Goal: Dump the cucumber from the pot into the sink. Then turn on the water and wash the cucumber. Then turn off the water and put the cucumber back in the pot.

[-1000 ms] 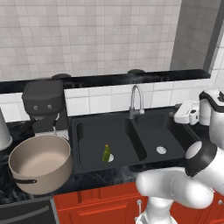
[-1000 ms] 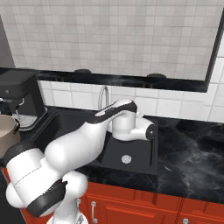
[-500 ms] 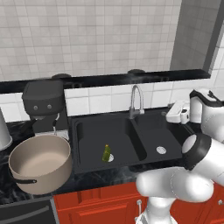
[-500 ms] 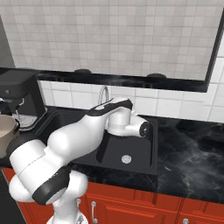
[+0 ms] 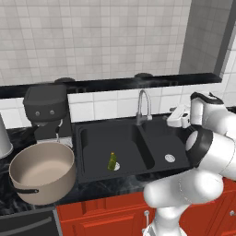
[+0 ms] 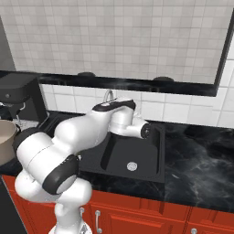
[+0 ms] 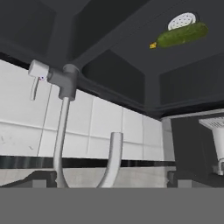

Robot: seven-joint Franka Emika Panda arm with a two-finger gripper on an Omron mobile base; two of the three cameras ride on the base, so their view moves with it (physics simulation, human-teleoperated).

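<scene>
Cucumber (image 5: 111,161) lies in the left basin of sink (image 5: 92,138), dumped; pot (image 5: 41,177) empty on desk, left. Hand (image 5: 177,117) open near faucet (image 5: 143,105); water, washing, return remain.

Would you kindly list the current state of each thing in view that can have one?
cucumber: lying in the sink's left basin by the drain, out of the pot.
pot: upright on the counter left of the sink, empty.
sink: no water visible in it.
faucet: no water running.
pincer: open, holding nothing, right of the faucet.
</scene>
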